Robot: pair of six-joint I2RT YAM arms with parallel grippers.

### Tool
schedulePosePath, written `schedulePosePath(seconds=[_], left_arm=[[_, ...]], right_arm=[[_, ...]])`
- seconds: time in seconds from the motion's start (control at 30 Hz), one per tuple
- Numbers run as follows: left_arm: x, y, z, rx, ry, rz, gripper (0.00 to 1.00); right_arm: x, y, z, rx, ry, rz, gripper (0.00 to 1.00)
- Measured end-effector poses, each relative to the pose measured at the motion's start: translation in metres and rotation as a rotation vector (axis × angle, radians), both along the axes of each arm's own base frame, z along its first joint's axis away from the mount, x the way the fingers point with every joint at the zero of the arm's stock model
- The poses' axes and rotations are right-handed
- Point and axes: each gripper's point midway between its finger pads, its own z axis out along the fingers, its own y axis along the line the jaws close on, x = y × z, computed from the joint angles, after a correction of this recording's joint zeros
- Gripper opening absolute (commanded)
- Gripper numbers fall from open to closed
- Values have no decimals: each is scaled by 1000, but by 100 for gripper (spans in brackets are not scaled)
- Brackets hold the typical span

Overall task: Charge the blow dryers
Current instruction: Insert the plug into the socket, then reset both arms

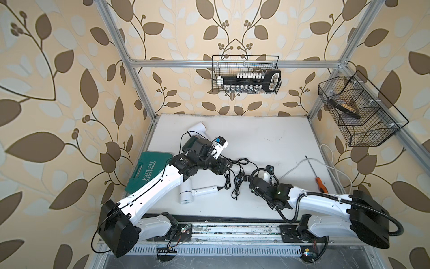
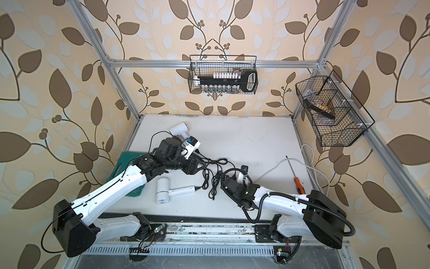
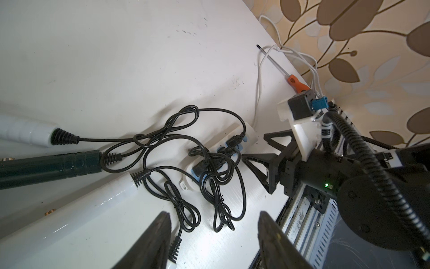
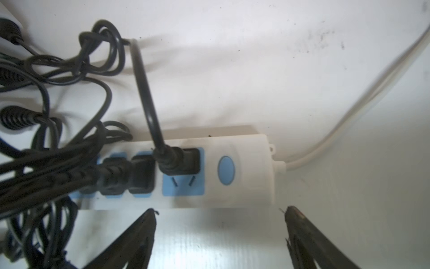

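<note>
Two white T-shaped plastic blow dryers (image 1: pixel 187 194) (image 1: pixel 198 127) lie in sight, one partly hidden, in both top views. The left wrist view shows three straight handles, two white and one dark green handle (image 3: pixel 46 166), plus four ribbed black cord collars (image 3: pixel 139 179).

One white power strip (image 4: pixel 244 167) with blue sockets has one round blue button (image 4: pixel 226 170) and three countable black plugs (image 4: pixel 186 160); cords hide any others.

On the one white bench (image 1: pixel 267 139) there are also:
- one orange-handled screwdriver (image 1: pixel 321 184)
- one dark green plastic tool case (image 1: pixel 144 167)

Two black wire baskets (image 1: pixel 216 69) (image 1: pixel 372 137) hang above.

There are two white-and-black robot arms (image 1: pixel 153 188) (image 1: pixel 325 202). They carry two end effectors, the left end effector (image 3: pixel 213 213) and the right end effector (image 4: pixel 220 209).
</note>
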Motion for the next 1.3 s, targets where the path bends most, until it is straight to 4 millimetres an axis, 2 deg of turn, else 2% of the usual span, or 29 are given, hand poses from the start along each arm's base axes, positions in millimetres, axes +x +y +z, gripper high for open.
schedulePosePath(seconds=[0.07,0.1,0.2,0.23,0.27,0.3,0.4,0.47,0.53,0.6,0.67,0.77,0.87,1.03,1.13,1.23,1.3], left_arm=[[0,0,0,0,0,2,61],[1,0,0,0,0,4,61],[5,3,0,8,-8,29,65],[8,6,0,8,-7,48,73],[12,11,1,11,-11,73,99],[15,15,3,10,-18,90,99],[35,47,15,-15,-55,218,99],[51,81,23,-49,-79,344,99],[64,116,27,-75,-93,467,99],[74,145,26,-82,-93,579,99],[82,166,20,-69,-85,673,99],[86,184,9,-33,-73,771,99],[89,203,0,22,-81,875,99],[95,246,-15,163,-105,1096,99],[98,267,-29,262,-127,1181,99],[101,273,-49,356,-129,1168,99],[105,274,-63,396,-130,1150,99]], right_arm=[[1,-9,12,-9,-4,1,93],[3,-14,19,-6,-12,-5,98],[16,-35,43,13,-60,-26,99],[21,-45,52,19,-81,-40,99],[27,-57,63,21,-110,-58,99],[32,-69,71,19,-137,-78,99],[44,-111,107,-18,-265,-153,99],[49,-136,132,-80,-383,-189,99],[51,-151,138,-161,-469,-191,99],[51,-160,125,-246,-499,-176,99],[51,-167,98,-323,-474,-155,99],[53,-179,63,-368,-427,-163,99],[62,-186,44,-362,-411,-175,99],[90,-182,28,-356,-410,-148,99],[108,-177,28,-352,-429,-118,99],[127,-180,34,-318,-469,-113,99],[132,-186,32,-295,-486,-118,99]])
